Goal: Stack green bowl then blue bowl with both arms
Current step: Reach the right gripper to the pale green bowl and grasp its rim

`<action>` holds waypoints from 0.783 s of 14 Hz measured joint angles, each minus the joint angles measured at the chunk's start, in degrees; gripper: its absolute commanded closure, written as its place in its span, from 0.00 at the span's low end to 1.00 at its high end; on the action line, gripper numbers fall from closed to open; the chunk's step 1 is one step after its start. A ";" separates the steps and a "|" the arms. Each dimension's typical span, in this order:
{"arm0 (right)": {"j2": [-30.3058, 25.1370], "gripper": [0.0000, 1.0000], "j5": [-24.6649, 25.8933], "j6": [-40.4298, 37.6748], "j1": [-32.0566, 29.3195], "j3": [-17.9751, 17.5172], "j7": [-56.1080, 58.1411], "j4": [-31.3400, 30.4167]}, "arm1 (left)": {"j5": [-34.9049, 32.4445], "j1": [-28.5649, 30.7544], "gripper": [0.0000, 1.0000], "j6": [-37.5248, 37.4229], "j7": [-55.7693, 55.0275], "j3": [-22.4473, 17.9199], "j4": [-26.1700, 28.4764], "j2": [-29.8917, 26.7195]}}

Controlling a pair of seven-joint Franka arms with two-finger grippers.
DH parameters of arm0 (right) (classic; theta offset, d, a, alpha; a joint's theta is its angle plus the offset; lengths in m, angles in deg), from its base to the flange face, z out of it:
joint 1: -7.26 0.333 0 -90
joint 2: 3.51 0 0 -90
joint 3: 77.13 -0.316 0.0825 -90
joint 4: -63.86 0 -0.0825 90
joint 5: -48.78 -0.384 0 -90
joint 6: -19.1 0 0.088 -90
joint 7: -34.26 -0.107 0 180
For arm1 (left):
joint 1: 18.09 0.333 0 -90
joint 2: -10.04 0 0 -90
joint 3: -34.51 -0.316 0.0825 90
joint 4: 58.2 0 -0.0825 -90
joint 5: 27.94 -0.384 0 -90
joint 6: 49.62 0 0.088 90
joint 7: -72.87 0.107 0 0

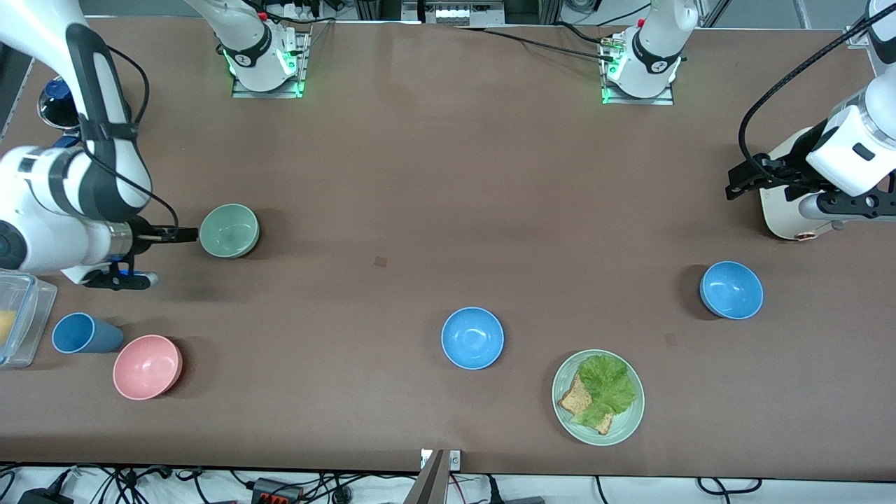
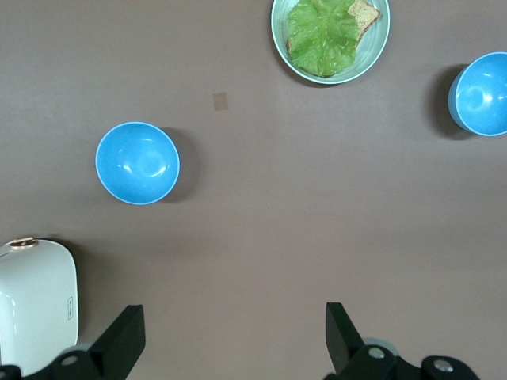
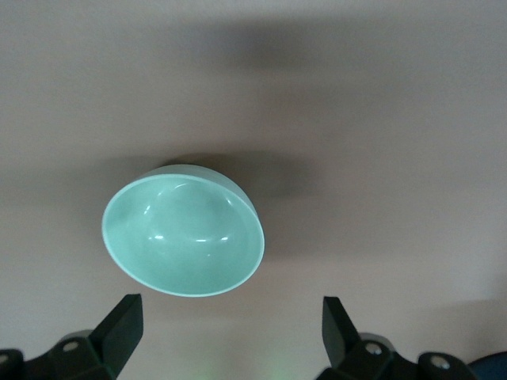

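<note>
The green bowl (image 1: 229,230) stands on the table toward the right arm's end; it also shows in the right wrist view (image 3: 184,231). My right gripper (image 1: 183,234) is open and empty right beside it, fingers apart and short of its rim (image 3: 230,328). One blue bowl (image 1: 472,338) stands mid-table, near the front camera. A second blue bowl (image 1: 731,290) stands toward the left arm's end. Both show in the left wrist view, the mid-table one (image 2: 481,93) and the second (image 2: 137,162). My left gripper (image 1: 742,180) is open and empty, up over bare table (image 2: 234,332).
A green plate (image 1: 598,397) with lettuce and toast lies near the front camera. A pink bowl (image 1: 147,366), a blue cup (image 1: 84,333) and a clear box (image 1: 17,318) stand at the right arm's end. A white container (image 1: 787,199) stands under the left arm.
</note>
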 measured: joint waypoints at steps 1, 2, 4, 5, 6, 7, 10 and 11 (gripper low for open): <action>1.07 0.00 0.00 0.09 -0.04 0.01 0.00 -0.07 | 0.00 0.05 0.00 0.00 0.00 -0.03 0.00 0.16; 2.14 0.00 0.00 0.58 -0.06 0.01 0.00 -0.15 | 0.00 0.07 0.00 0.00 0.00 -0.04 0.00 0.26; 4.14 0.00 0.01 3.20 -0.11 0.02 0.00 -0.90 | 0.00 0.07 0.00 0.00 0.00 -0.05 0.00 0.29; 4.84 0.00 0.01 4.99 -0.15 0.02 0.00 -1.92 | 0.00 0.08 0.00 0.00 0.00 -0.05 0.00 0.29; 5.25 0.00 0.01 6.76 -0.17 0.03 0.00 -3.38 | 0.00 0.08 0.00 0.00 0.00 -0.05 0.00 0.29; 5.42 0.07 0.01 8.08 -0.19 0.04 0.00 -4.91 | 0.00 0.08 0.00 -0.01 0.00 -0.05 0.00 0.29; 5.44 0.41 0.01 9.02 -0.25 0.15 0.00 -7.39 | 0.00 0.08 0.00 -0.02 0.00 -0.08 0.00 0.29; 5.41 0.62 0.01 9.02 -0.28 0.21 0.00 -7.74 | 0.00 0.08 0.00 -0.04 0.00 -0.09 0.00 0.30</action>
